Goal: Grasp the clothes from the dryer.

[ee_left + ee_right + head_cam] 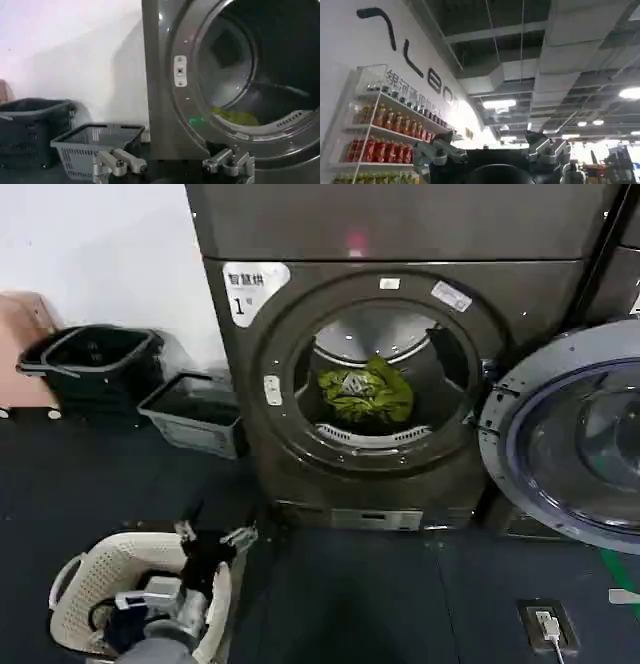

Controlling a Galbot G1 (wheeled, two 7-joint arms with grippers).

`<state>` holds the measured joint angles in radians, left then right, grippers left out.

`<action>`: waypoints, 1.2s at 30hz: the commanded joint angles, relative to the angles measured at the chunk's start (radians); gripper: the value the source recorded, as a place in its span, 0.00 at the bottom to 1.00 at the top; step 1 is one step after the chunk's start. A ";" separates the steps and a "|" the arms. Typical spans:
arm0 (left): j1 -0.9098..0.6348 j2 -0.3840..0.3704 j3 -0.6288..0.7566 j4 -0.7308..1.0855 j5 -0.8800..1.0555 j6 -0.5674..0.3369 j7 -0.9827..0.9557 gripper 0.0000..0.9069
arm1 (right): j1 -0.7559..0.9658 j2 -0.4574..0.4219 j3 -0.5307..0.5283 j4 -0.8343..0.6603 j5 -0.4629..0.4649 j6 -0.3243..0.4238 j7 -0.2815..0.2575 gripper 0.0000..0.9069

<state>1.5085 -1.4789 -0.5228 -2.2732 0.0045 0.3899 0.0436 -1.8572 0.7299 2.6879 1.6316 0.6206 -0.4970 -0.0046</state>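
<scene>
reaching needed: left gripper (210, 536) open, empty, low over the white basket (80, 584)
clothes (365, 394): in dryer (300, 444) drum, up + fwd-right of it, well apart
bundle axis: roughly crosswise
right gripper (490, 150): open, aimed at ceiling, idle

A plain white wall (100, 254) stands behind a dark, matte floor (380, 594). Against the wall sit a black slatted plastic basket (95, 369) and, just beside it, a grey slatted plastic crate (195, 414). A cream perforated plastic laundry basket (85, 584) rests on the floor nearer the camera. A small dark floor socket with a white plug (548, 624) lies well apart from it. Elsewhere, white shelves of bottled drinks (385, 135) line a white wall under an open dark ceiling with bright panel lights (500, 104).
</scene>
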 commanded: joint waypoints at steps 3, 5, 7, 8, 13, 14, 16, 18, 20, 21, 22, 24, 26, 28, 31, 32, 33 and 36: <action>0.001 0.002 0.003 -0.004 0.003 -0.005 0.003 1.00 | 0.006 0.002 -0.007 0.003 0.015 0.029 0.001 1.00; 0.001 0.002 0.004 -0.004 0.003 -0.007 0.002 1.00 | 0.004 0.004 -0.006 0.007 0.018 0.029 0.001 1.00; 0.005 0.005 0.006 -0.005 0.004 -0.007 0.003 1.00 | 0.004 0.007 -0.008 0.006 0.019 0.029 0.000 1.00; 0.006 0.005 0.006 -0.006 0.004 -0.008 0.003 1.00 | 0.004 0.008 -0.008 0.006 0.019 0.029 0.000 1.00; 0.007 0.006 0.006 -0.008 0.003 -0.010 0.001 1.00 | -0.002 0.008 -0.001 0.009 0.025 0.029 0.002 1.00; 0.007 0.006 0.007 -0.009 0.003 -0.010 0.001 1.00 | -0.002 0.008 0.000 0.008 0.025 0.029 0.000 1.00; 0.008 0.005 0.009 -0.011 0.003 -0.009 0.001 1.00 | -0.001 0.010 0.000 0.008 0.025 0.030 -0.002 1.00; 0.006 0.005 0.009 -0.011 0.003 -0.009 0.002 1.00 | 0.002 0.009 -0.002 0.010 0.028 0.029 -0.004 1.00; 0.004 0.007 0.008 -0.011 0.004 -0.007 0.003 1.00 | 0.004 0.006 0.000 0.009 0.032 0.029 -0.004 1.00; 0.003 0.009 0.006 -0.010 0.003 -0.007 0.003 1.00 | 0.004 0.005 0.001 0.007 0.032 0.029 -0.004 1.00; 0.002 0.009 0.004 -0.009 0.002 -0.007 0.003 1.00 | 0.004 0.004 0.002 0.007 0.032 0.029 -0.005 1.00; 0.001 0.007 0.001 -0.007 0.003 -0.008 0.003 1.00 | 0.003 0.003 0.003 0.007 0.031 0.029 -0.007 1.00; 0.003 0.005 0.002 -0.007 0.003 -0.009 0.003 1.00 | 0.004 0.003 0.004 0.007 0.031 0.029 -0.009 1.00; 0.002 0.004 0.003 -0.003 0.006 -0.008 0.002 1.00 | 0.006 0.003 0.002 0.007 0.032 0.028 -0.010 1.00; 0.000 0.005 0.003 -0.004 0.005 -0.007 0.003 1.00 | 0.007 0.005 0.002 0.007 0.030 0.028 -0.011 1.00; -0.001 0.005 0.003 -0.002 0.005 -0.007 0.003 1.00 | 0.007 0.005 0.002 0.007 0.030 0.029 -0.012 1.00; -0.002 0.005 0.003 -0.002 0.006 -0.007 0.003 1.00 | 0.008 0.006 0.002 0.007 0.030 0.029 -0.013 1.00; -0.003 0.006 0.004 -0.003 0.005 -0.007 0.002 1.00 | 0.009 0.007 0.000 0.011 0.030 0.028 -0.014 1.00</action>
<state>1.5070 -1.4743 -0.5196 -2.2765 0.0099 0.3816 0.0461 -1.8483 0.7362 2.6876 1.6412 0.6502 -0.4693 -0.0190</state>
